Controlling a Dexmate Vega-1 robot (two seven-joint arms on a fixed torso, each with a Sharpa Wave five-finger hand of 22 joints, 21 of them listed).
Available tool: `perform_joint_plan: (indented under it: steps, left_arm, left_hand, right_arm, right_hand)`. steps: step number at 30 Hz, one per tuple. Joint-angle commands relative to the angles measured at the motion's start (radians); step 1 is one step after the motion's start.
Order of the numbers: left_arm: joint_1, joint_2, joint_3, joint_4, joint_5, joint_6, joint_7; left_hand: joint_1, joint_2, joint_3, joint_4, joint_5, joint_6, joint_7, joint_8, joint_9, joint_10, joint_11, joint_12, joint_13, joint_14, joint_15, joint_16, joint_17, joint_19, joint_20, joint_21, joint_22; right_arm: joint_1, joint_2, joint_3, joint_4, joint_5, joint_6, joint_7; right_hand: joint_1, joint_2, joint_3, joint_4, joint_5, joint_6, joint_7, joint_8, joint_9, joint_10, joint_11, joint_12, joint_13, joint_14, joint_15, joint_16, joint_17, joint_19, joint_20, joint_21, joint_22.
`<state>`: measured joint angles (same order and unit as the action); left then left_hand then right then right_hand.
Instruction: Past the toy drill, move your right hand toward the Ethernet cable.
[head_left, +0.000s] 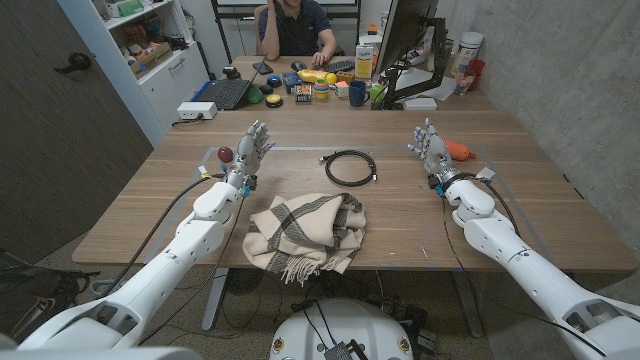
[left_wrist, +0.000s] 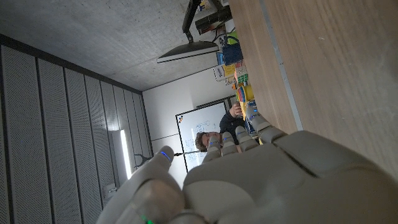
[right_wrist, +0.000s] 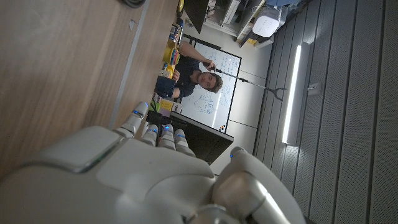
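Note:
The black Ethernet cable (head_left: 350, 167) lies coiled on the wooden table (head_left: 400, 215), between my two hands. My right hand (head_left: 430, 150) stands upright to the right of the coil, fingers apart and holding nothing; its palm shows in the right wrist view (right_wrist: 143, 180). Just behind and to the right of that hand lies the orange toy drill (head_left: 458, 151), partly hidden by it. My left hand (head_left: 252, 148) is raised to the left of the cable, fingers spread and empty; its palm also shows in the left wrist view (left_wrist: 249, 180).
A plaid cloth (head_left: 305, 232) lies bunched near the front edge. A dark red ball (head_left: 225, 154) sits beside my left hand. At the far end are a laptop (head_left: 222, 93), a monitor (head_left: 405, 40), several small items and a seated person (head_left: 300, 25).

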<state>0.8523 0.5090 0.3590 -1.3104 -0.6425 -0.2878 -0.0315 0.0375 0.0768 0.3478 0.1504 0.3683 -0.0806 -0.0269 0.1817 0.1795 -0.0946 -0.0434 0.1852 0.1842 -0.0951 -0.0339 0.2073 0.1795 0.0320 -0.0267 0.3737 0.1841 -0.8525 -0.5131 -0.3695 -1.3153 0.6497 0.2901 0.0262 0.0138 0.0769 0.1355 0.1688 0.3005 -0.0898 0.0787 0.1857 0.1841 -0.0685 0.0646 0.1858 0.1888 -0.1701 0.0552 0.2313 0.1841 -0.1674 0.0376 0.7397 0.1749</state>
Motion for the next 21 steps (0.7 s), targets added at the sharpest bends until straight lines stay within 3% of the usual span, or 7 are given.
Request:
perform_joint_plan:
  steps: [1, 9, 21]
  left_arm:
    - [0.030, -0.033, -0.057, -0.021, 0.037, 0.020, -0.019]
    - [0.029, -0.060, -0.086, -0.009, 0.061, 0.030, -0.042]
    - [0.026, -0.093, -0.123, 0.012, 0.088, 0.032, -0.065]
  left_hand:
    - [0.000, 0.017, 0.007, 0.000, 0.005, -0.008, -0.003, 0.006, 0.005, -0.010, -0.001, 0.004, 0.004, -0.009, 0.003, 0.007, 0.005, -0.001, -0.010, 0.004, 0.005]
    - [0.000, 0.017, 0.006, 0.000, 0.006, -0.008, -0.003, 0.006, 0.005, -0.011, -0.002, 0.004, 0.004, -0.010, 0.002, 0.006, 0.005, -0.001, -0.008, 0.002, 0.005]
    - [0.000, 0.018, 0.005, 0.000, 0.006, -0.009, -0.003, 0.006, 0.005, -0.011, -0.003, 0.004, 0.004, -0.010, 0.003, 0.006, 0.005, 0.000, -0.007, 0.000, 0.005]
  right_arm:
    - [-0.006, 0.001, 0.002, -0.008, -0.002, 0.001, -0.002]
    - [0.012, 0.011, 0.000, 0.008, -0.008, 0.009, 0.003]
    - [0.095, 0.043, -0.019, 0.075, -0.040, 0.048, 0.035]
  right_hand:
    - [0.005, 0.065, 0.000, 0.005, 0.006, -0.008, 0.002, 0.006, 0.004, -0.005, 0.007, 0.006, 0.003, -0.014, 0.000, 0.006, 0.003, -0.033, 0.003, 0.003, 0.003]
    - [0.005, 0.065, -0.001, 0.005, 0.006, -0.009, -0.001, 0.005, 0.004, -0.005, 0.009, 0.006, 0.003, -0.015, 0.001, 0.005, 0.003, -0.033, 0.002, 0.000, 0.003]
    - [0.006, 0.066, -0.002, 0.005, 0.007, -0.014, -0.007, 0.004, 0.004, -0.010, 0.007, 0.005, 0.003, -0.015, 0.000, 0.003, 0.003, -0.031, 0.005, -0.007, 0.003]
